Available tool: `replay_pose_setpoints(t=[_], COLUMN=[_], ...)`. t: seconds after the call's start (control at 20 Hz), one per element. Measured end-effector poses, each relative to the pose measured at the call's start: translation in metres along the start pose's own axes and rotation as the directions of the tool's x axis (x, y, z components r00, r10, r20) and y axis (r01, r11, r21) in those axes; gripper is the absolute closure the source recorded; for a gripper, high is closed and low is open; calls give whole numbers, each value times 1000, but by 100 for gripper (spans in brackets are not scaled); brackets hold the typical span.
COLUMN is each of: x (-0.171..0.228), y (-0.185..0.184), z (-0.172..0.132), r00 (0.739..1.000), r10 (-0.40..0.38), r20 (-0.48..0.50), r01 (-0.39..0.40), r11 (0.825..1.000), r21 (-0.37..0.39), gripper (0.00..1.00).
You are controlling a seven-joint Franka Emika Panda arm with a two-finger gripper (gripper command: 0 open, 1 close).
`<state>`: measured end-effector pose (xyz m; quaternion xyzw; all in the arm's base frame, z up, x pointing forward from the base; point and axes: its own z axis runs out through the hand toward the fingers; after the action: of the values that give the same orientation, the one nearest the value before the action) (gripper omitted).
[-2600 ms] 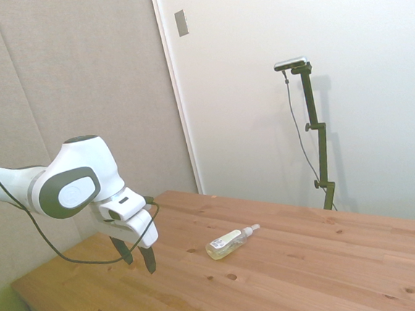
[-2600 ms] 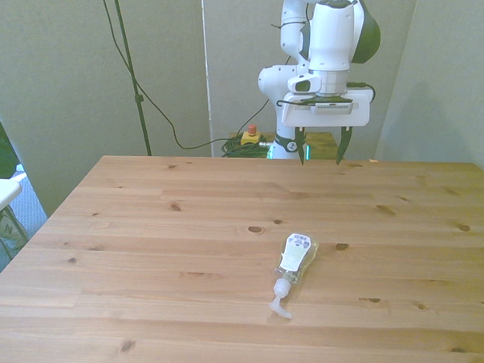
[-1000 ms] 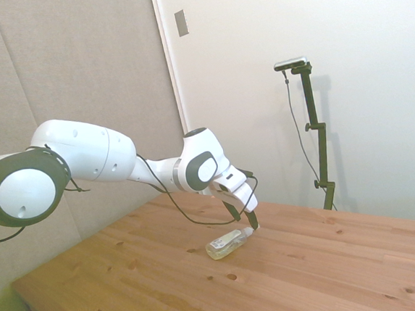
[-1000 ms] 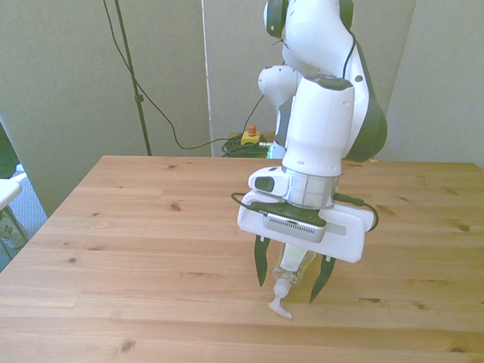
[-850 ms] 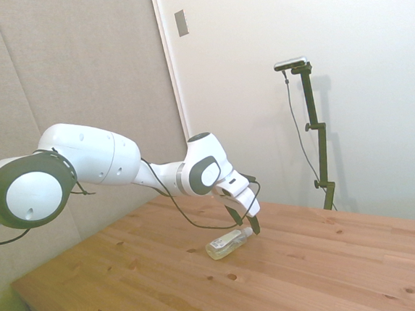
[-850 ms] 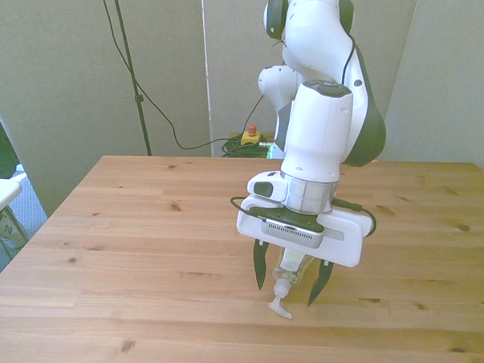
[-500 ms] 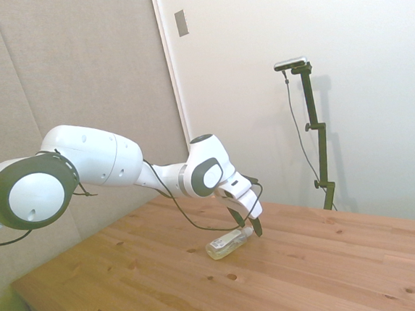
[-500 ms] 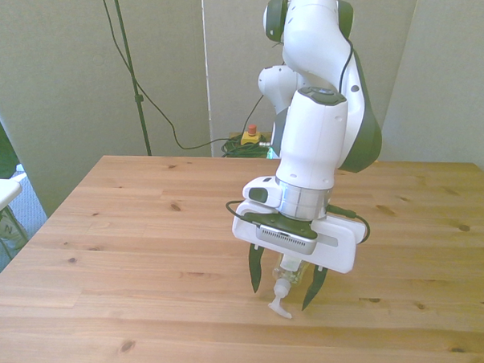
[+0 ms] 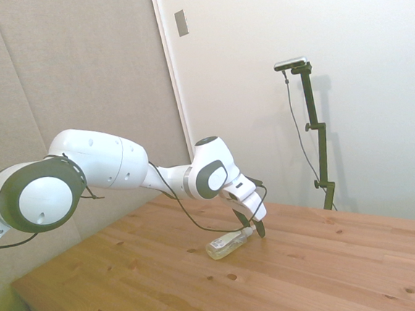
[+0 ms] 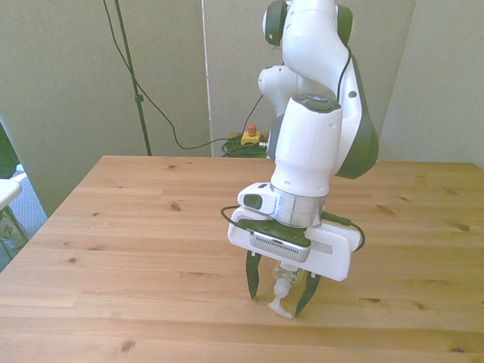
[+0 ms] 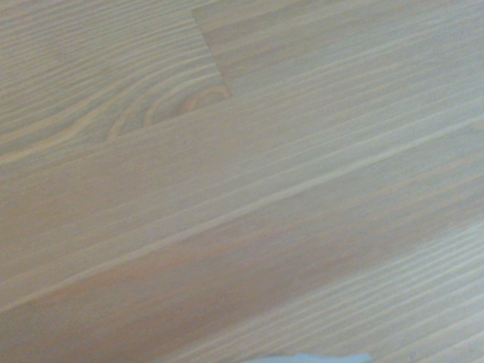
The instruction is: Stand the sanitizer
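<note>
The gripper hangs wide open over the sanitizer, lying flat, a finger at 3 and 9 o'clock, holding nothing.

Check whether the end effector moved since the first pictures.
Yes. The end effector came from the table's far edge forward and down, and now straddles the lying sanitizer's pump end.

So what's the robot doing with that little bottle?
It is trying to stand the sanitizer up. The bottle lies on its side on the wooden table. The gripper is low over the pump end, with its open fingers on either side of the neck. It has not grabbed the bottle yet.
</note>
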<state>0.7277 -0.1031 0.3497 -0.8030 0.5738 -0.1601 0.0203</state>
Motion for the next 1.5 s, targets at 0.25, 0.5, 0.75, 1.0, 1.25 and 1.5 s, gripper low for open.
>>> replay_pose_setpoints(t=[0.25,0.5,0.75,1.0,1.25,1.5], x=[1,5,6,4,-10,-40], y=[1,3,4,-1,-7,16], z=[0,0,-2,-8,-63,-141], r00=[1000,1000,997,995,995,973], r10=[5,10,40,74,97,141], r20=[4,22,67,68,-27,-182], r01=[-5,-10,-38,-74,-93,-90], r11=[1000,1000,999,997,987,960], r21=[0,-3,-25,-11,132,265], gripper=[100,100,100,100,100,100])
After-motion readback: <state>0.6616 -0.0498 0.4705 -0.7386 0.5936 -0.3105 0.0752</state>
